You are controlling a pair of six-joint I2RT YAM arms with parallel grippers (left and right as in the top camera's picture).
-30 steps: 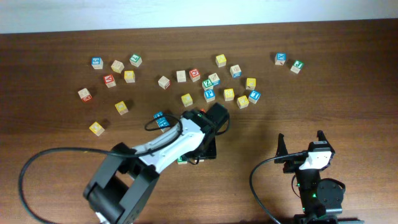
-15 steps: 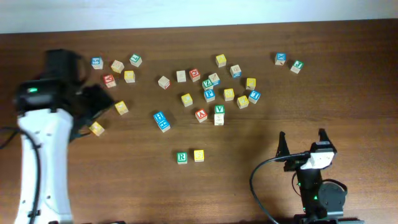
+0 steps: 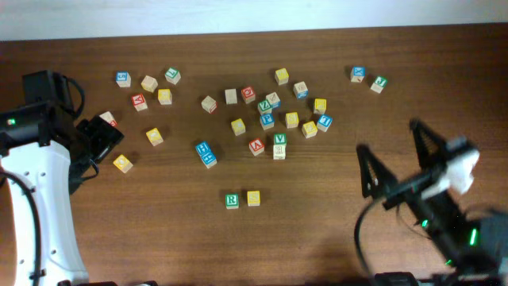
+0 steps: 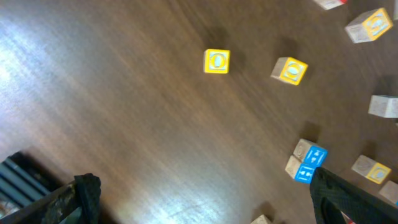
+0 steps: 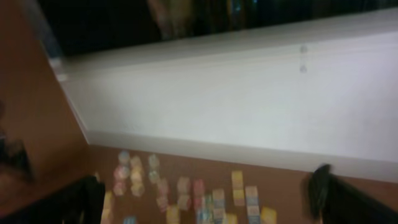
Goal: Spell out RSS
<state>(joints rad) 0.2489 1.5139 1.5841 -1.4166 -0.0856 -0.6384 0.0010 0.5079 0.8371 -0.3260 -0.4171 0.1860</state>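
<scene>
A green R block (image 3: 231, 200) and a yellow block (image 3: 253, 198) sit side by side in the front middle of the table. Many more letter blocks lie scattered across the back. My left gripper (image 3: 105, 137) is open and empty at the far left, above bare wood to the left of two yellow blocks (image 3: 122, 164) (image 3: 155, 137). In the left wrist view its fingers (image 4: 205, 205) frame bare table, with a yellow O block (image 4: 216, 61) ahead. My right gripper (image 3: 394, 159) is open and empty, raised at the right. Its wrist view (image 5: 205, 193) is blurred.
A blue pair of blocks (image 3: 205, 154) lies left of centre and also shows in the left wrist view (image 4: 309, 165). A red block (image 3: 255, 146) and a green V block (image 3: 279, 140) sit just behind the row. The white wall (image 5: 217, 99) fills the right wrist view.
My left arm left the centre, where the R and yellow block now stand uncovered, and swung to the far left. My right arm has lifted, tilting up.
</scene>
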